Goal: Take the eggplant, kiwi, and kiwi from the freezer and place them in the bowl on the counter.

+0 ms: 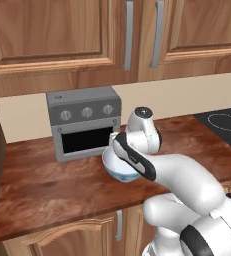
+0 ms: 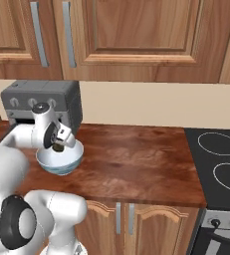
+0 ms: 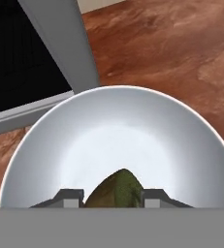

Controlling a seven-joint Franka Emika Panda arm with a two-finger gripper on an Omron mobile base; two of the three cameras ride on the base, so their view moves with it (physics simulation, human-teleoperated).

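- I had the two-finger dark-tipped gripper pinching a small olive-brown egg-shaped kiwi; in the hand view the fruit sat between the two finger tips, touching both.
- The kiwi's long axis ran along the gripper's line of sight, its narrower end pointing away from the hand towards the white floor of the bowl.
- I could see only the forward part of the kiwi; the rest was cut off at the bottom of the hand view.
- The kiwi hung above the round bowl, white inside and pale blue outside, not touching its floor as far as I could tell.
- In the right base view the kiwi was a small dark blob under the wrist, just over the bowl; its shape was too small to read there.
- In the left base view the arm covered most of the bowl, and I could not make out the fingers.
- The bowl stood on the reddish-brown wooden countertop, just in front of the small grey toaster oven.
- The hand view cropped the oven to its dark window and grey frame.
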